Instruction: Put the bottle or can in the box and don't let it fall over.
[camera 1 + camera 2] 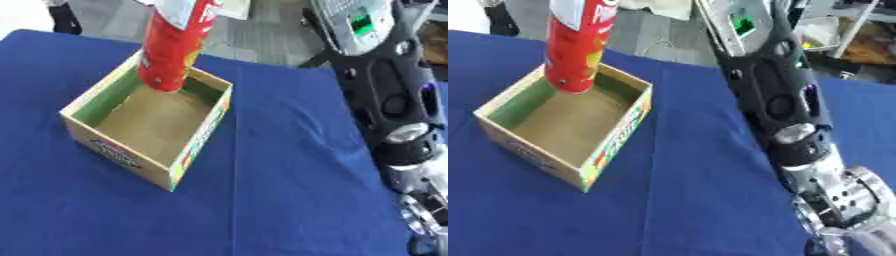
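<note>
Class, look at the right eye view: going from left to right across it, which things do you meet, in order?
Open cardboard box on the blue tablecloth → the robot's right arm, running down to the lower right corner. The red can overlaps the box's far corner, so I leave it out.

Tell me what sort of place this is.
Probably a robotics lab or workshop: a table under a blue cloth serves as the test bench, grey floor lies beyond it, and cluttered equipment stands at the far right.
</note>
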Robot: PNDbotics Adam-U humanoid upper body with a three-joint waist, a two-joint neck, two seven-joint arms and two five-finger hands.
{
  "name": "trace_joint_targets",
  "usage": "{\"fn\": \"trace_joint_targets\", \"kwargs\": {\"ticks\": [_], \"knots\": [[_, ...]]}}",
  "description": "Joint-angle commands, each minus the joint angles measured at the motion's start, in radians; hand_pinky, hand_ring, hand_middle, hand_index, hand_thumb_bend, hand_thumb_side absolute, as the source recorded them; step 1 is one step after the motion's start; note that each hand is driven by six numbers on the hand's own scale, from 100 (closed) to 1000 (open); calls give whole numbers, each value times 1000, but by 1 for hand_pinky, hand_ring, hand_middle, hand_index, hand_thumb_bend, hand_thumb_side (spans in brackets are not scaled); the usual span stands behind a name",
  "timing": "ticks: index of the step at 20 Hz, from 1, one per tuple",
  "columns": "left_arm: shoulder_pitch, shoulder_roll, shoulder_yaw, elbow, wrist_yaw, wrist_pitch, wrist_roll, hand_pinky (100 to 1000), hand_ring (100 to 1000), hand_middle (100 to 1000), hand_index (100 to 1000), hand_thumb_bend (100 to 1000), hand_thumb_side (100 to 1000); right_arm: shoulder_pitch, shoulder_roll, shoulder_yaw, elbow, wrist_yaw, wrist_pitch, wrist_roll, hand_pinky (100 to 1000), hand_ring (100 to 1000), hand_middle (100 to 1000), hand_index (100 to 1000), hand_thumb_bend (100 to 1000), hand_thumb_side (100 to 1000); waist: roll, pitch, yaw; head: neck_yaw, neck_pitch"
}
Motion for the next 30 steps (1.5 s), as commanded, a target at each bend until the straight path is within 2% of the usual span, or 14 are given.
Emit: {"fn": "trace_joint_targets", "kwargs": {"ticks": [1,8,10,12,13,14,15,16,17,18,19,23,27,30], "knots": [[-18,27,-3,-21,2,-1,-8,365,747,660,699,171,822,-33,15,12,28,48,-31,-3,100,100,100,131,100,100,5,-7,12,-19,-16],[-33,23,-4,-21,0,-2,-14,365,747,660,699,171,824,-21,65,29,117,151,-79,-42,100,100,100,154,100,100,-5,11,45,-33,-27],[-32,22,-3,-21,-1,-1,-14,365,747,660,699,172,826,-13,71,33,140,167,-93,-66,136,100,130,235,100,100,-6,13,46,-31,-27],[-32,21,-2,-21,-2,-1,-13,365,746,660,699,172,824,-5,75,40,164,168,-102,-75,359,317,349,456,142,100,-6,14,45,-29,-27],[-32,21,-1,-21,-2,-1,-13,364,746,659,699,171,825,-2,75,44,174,167,-105,-68,460,411,469,555,251,100,-6,14,45,-28,-26],[-32,22,-1,-21,-3,-1,-13,364,746,659,699,171,826,-1,73,51,182,173,-111,-57,537,485,551,634,311,100,-7,15,44,-26,-25],[-32,21,-1,-21,-4,-1,-13,364,746,659,699,172,827,1,71,58,190,184,-120,-45,678,645,690,713,350,100,-7,15,45,-26,-24],[-31,21,-2,-21,-4,-1,-13,364,746,659,698,172,827,2,68,68,200,196,-131,-31,727,717,748,764,409,100,-7,16,45,-25,-22],[-31,20,-2,-21,-5,0,-14,364,746,659,698,171,827,1,67,73,207,209,-143,-18,794,807,821,823,477,256,-6,16,45,-25,-20],[-31,20,-2,-21,-5,0,-14,364,746,659,698,171,826,1,67,73,209,222,-155,-5,815,834,845,852,473,354,-6,17,45,-25,-20],[-30,19,-1,-21,-6,0,-14,364,746,658,699,173,829,2,69,63,206,230,-166,5,823,833,848,881,410,451,-4,17,44,-23,-19],[-27,18,-1,-21,-6,0,-14,364,746,659,698,170,830,4,70,24,196,195,-174,-23,836,836,860,907,379,509,1,20,43,-16,-18],[-22,18,1,-21,-9,-2,-14,364,746,659,698,169,830,6,59,21,179,149,-165,-45,830,818,839,898,381,464,6,18,41,-11,-15],[-14,18,2,-21,-12,-1,-13,364,746,659,698,169,830,11,41,7,143,91,-134,-66,827,801,829,893,354,409,11,13,32,-2,-6]]}}
